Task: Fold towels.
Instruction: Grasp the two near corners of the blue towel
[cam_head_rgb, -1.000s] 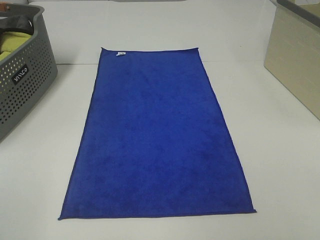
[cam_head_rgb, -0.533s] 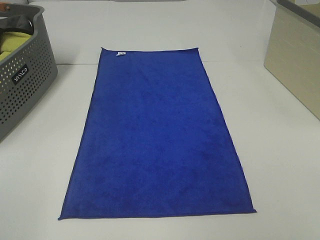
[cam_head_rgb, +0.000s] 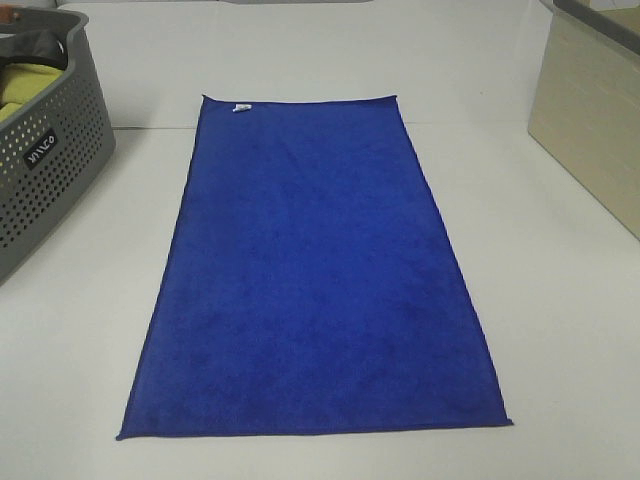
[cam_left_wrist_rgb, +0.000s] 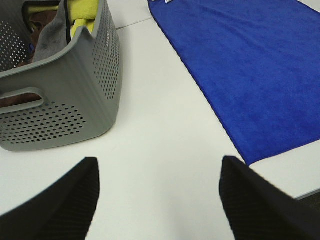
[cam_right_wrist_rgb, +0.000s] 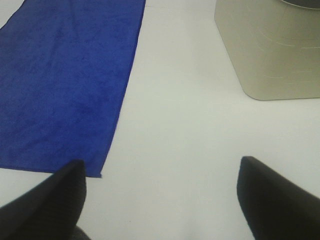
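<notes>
Towel (cam_head_rgb: 315, 270) spread flat, fully unfolded, so both near corners sit exposed for a pinch: one just past the towel-side finger of left gripper (cam_left_wrist_rgb: 157, 190), other just beside the towel-side finger of right gripper (cam_right_wrist_rgb: 161, 185); both sets of fingers splayed wide, holding nothing.

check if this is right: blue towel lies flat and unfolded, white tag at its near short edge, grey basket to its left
Not quite: the exterior high view shows the white tag at the far short edge of the blue towel. It does lie flat and unfolded, grey basket to its left.
</notes>
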